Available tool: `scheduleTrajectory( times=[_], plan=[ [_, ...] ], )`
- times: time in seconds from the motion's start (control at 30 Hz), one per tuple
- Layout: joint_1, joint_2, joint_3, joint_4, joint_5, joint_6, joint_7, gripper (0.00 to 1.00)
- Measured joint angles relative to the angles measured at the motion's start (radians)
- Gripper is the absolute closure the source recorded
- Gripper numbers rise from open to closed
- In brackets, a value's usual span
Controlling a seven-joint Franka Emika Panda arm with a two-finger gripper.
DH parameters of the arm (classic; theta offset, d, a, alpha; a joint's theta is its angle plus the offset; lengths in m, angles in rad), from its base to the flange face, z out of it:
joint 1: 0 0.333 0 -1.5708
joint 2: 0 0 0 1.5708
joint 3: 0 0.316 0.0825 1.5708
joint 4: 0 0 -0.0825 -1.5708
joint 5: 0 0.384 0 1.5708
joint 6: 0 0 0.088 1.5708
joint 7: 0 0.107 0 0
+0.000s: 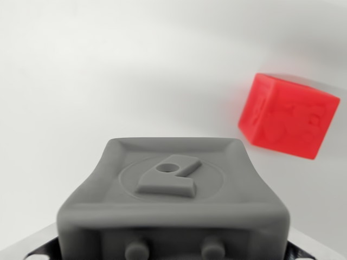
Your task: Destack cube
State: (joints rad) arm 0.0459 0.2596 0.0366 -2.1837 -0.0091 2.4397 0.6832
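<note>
A grey cube [173, 200] with a raised emblem on its top face fills the lower middle of the wrist view, very close to the camera. My gripper [173, 253] sits around its near side. Only dark finger parts [40, 248] show at the bottom corners, on either side of the cube, and the fingertips are hidden behind it. The jaws appear shut on the grey cube. A red cube [288, 116] with embossed faces rests apart on the white surface at the wrist view's right, farther away and touching nothing.
A plain white surface [108, 70] spreads across the rest of the view, with a soft shadow left of the red cube.
</note>
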Motion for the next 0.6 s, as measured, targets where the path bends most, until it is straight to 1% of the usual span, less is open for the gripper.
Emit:
scheduleTrajectory(
  times=[0.4, 0.6],
  plan=[
    [0.027, 0.002, 0.014, -0.019, -0.005, 0.021, -0.013, 1.0],
    [0.04, 0.006, 0.018, -0.026, -0.008, 0.032, -0.019, 1.0]
  ],
)
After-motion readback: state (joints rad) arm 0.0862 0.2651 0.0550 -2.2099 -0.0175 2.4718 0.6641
